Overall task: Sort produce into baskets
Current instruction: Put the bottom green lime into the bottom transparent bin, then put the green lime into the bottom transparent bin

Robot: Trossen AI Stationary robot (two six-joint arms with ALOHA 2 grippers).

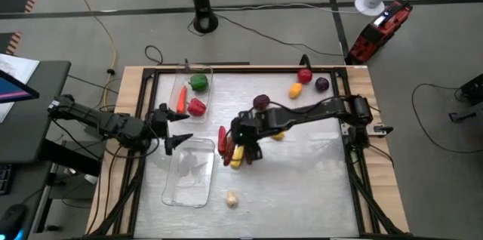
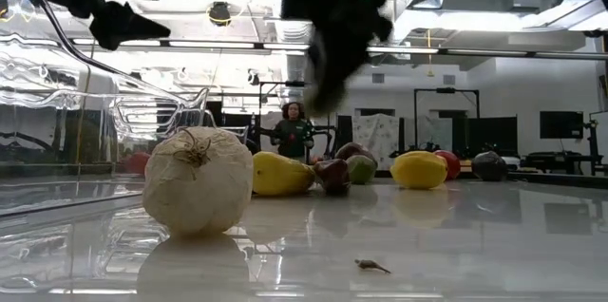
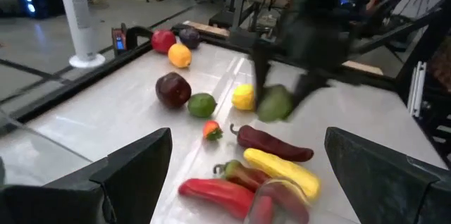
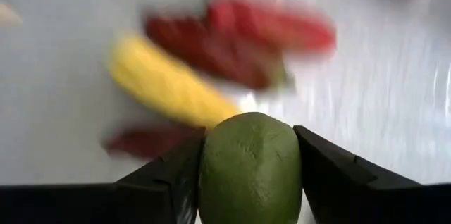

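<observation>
A smooth, rounded green fruit (image 4: 249, 168) sits wedged between the two dark fingers (image 4: 162, 182) of the right gripper (image 1: 247, 149), whose jaws are closed on it from both sides; in the left wrist view the same green fruit (image 3: 274, 103) hangs above the table (image 1: 302, 172), clear of the surface. Directly below and beside it lies a cluster of long peppers: a yellow pepper (image 3: 280, 170), a red pepper (image 3: 215, 193) and a dark red pepper (image 3: 273, 144), all flat on the table near its middle. A small strawberry-like red piece (image 3: 212, 130), a lime-green fruit (image 3: 201, 104), a dark red apple (image 3: 173, 89) and a yellow lemon (image 3: 243, 97) lie a little beyond the peppers. Farther toward the back right corner are an orange fruit (image 1: 296, 90), a red fruit (image 1: 304, 76) and a dark purple fruit (image 1: 322, 84). The white garlic (image 1: 231, 199) lies alone near the front edge. The left gripper (image 1: 175, 129) hangs with its jaws spread wide and holding nothing, between the two baskets: the far basket (image 1: 205, 81) holds a green pepper (image 1: 198, 82), a red pepper piece (image 1: 197, 106) and an orange carrot (image 1: 181, 98), while the near basket (image 1: 189, 176) lies just in front of the left jaws.
</observation>
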